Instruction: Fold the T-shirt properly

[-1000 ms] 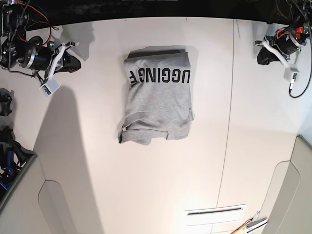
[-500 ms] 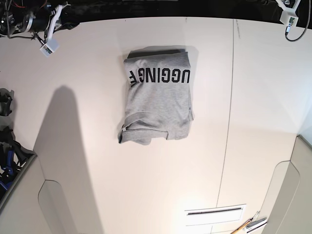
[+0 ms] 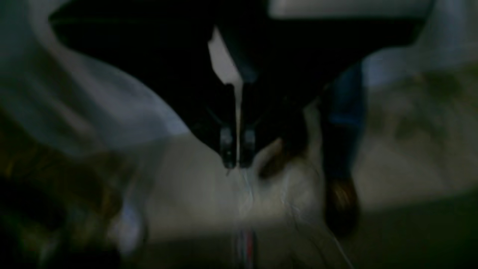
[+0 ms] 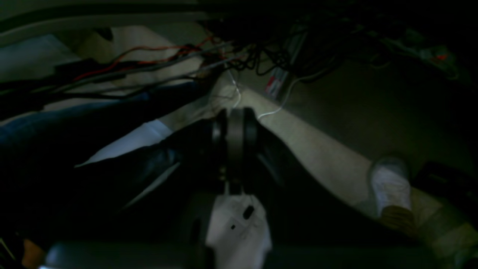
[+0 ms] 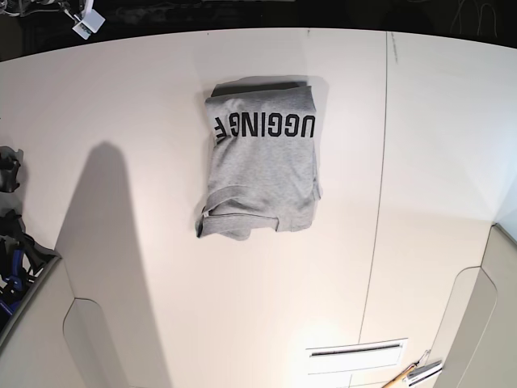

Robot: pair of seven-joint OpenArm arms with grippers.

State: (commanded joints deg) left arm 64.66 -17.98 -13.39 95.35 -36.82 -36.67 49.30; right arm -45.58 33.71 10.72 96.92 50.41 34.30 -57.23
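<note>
The T-shirt lies folded into a grey rectangle at the middle of the white table, black lettering face up near its far edge and a sleeve fold showing at its near left corner. Neither gripper touches it, and both arms are off the table in the base view. In the dark, blurred left wrist view my left gripper is shut with nothing in it, over the floor. My right gripper is also shut and holds nothing, pointing at a tangle of cables. The shirt shows in neither wrist view.
A seam runs down the table's right part. A slot and a small tool lie near the front right. Dark gear sits at the left edge. A white part of my left arm hangs at the far left corner. Red and black cables run behind the table.
Both arms have drawn back from the table's far corners, and the right one has left the base view. The T-shirt has not moved.
</note>
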